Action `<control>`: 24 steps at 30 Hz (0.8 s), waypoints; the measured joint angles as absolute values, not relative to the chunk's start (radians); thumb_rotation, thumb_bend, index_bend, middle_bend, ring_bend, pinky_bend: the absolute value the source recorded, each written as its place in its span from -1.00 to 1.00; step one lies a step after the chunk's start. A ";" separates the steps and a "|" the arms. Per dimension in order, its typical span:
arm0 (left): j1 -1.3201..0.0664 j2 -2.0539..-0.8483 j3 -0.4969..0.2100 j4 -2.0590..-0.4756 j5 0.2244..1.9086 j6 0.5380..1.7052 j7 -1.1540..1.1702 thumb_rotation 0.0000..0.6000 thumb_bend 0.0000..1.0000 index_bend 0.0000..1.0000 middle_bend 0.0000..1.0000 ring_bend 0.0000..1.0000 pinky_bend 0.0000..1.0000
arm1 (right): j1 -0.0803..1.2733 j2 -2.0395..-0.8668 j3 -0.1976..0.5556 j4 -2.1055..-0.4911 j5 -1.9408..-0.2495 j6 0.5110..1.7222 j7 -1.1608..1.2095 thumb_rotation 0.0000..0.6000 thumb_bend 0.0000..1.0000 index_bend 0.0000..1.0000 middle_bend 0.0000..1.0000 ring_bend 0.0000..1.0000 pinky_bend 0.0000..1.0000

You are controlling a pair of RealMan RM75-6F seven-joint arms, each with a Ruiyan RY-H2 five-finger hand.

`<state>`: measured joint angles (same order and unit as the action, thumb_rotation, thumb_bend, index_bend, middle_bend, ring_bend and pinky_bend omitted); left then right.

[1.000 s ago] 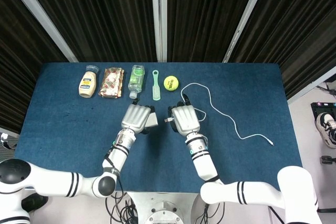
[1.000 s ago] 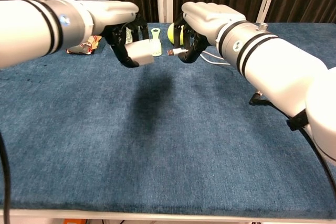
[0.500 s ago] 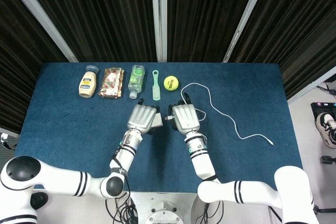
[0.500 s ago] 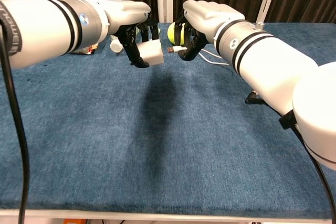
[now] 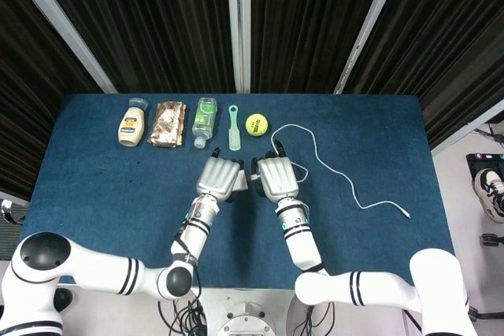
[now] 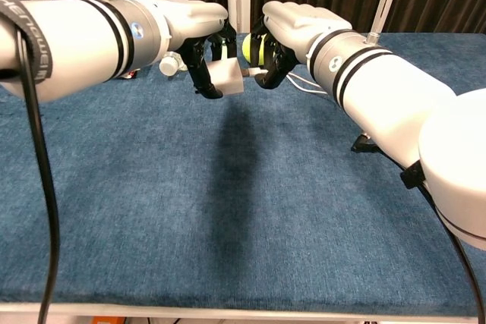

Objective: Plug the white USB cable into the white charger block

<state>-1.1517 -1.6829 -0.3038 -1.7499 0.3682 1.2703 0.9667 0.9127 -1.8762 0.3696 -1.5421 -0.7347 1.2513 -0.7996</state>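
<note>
Your left robot hand (image 6: 203, 51) holds the white charger block (image 6: 226, 80) off the counter (image 5: 102, 186), near centre of the blue cloth. Your right robot hand (image 6: 285, 32) pinches the plug end of the white USB cable (image 5: 339, 175), its plug (image 6: 252, 78) pointing at 9 o'clock toward the block. In the chest view the plug tip sits right at the block's face; whether it has entered the port, I cannot tell, fingers hide the seam. From the head view the two hands are just beside each other, block between them. The rest of the cable loops out toward 12, then trails to 3–4 o'clock, with its far end lying loose on the counter. Risks, as a judgement: plug slightly tilted or off the port, so a push jams on the rim and twists the block in your left hand's grasp. Block is held by fingertips only, so side force could pop it out. USB-A may be flipped, and forcing it would slip the plug in your pinch. Slack cable could snag under your right wrist. The tennis ball (image 5: 256, 123), green stick (image 5: 234, 138) and bottle (image 5: 204, 121) at 12 o'clock are near if a hand jerks forward; mayo bottle (image 5: 131, 128) and snack pack (image 5: 168, 134) sit further off at 10.
</note>
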 measured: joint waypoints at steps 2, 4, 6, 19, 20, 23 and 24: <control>-1.153 -1.685 -0.305 -1.750 0.368 1.273 0.968 1.00 -0.46 -0.11 0.00 -0.12 -0.75 | 0.913 -1.877 0.369 -1.540 -0.732 1.251 -0.800 1.00 -0.18 0.27 0.02 -0.44 -1.00; -1.155 -1.687 -0.305 -1.752 0.368 1.275 0.970 1.00 -0.46 -0.11 0.00 -0.12 -0.75 | 0.914 -1.877 0.369 -1.539 -0.731 1.252 -0.800 1.00 -0.18 0.27 0.02 -0.44 -1.00; -1.158 -1.689 -0.305 -1.752 0.366 1.277 0.975 1.00 -0.45 -0.11 0.00 -0.12 -0.75 | 0.915 -1.878 0.368 -1.539 -0.732 1.252 -0.799 1.00 -0.18 0.27 0.02 -0.44 -1.00; -1.175 -1.707 -0.304 -1.736 0.353 1.296 1.007 1.00 -0.46 -0.11 0.00 -0.12 -0.74 | 0.920 -1.883 0.368 -1.539 -0.718 1.253 -0.805 1.00 -0.18 0.27 0.02 -0.44 -1.00; -1.176 -1.708 -0.304 -1.735 0.350 1.299 1.010 1.00 -0.46 -0.11 0.00 -0.12 -0.74 | 0.920 -1.884 0.368 -1.538 -0.717 1.253 -0.804 1.00 -0.18 0.27 0.02 -0.44 -1.00; -1.180 -1.712 -0.308 -1.730 0.344 1.301 1.017 1.00 -0.46 -0.11 0.00 -0.12 -0.74 | 0.921 -1.889 0.369 -1.534 -0.713 1.253 -0.801 1.00 -0.18 0.27 0.02 -0.44 -1.00; -1.180 -1.713 -0.309 -1.729 0.343 1.302 1.019 1.00 -0.46 -0.11 0.00 -0.12 -0.74 | 0.921 -1.890 0.369 -1.533 -0.713 1.253 -0.800 1.00 -0.18 0.27 0.02 -0.44 -1.00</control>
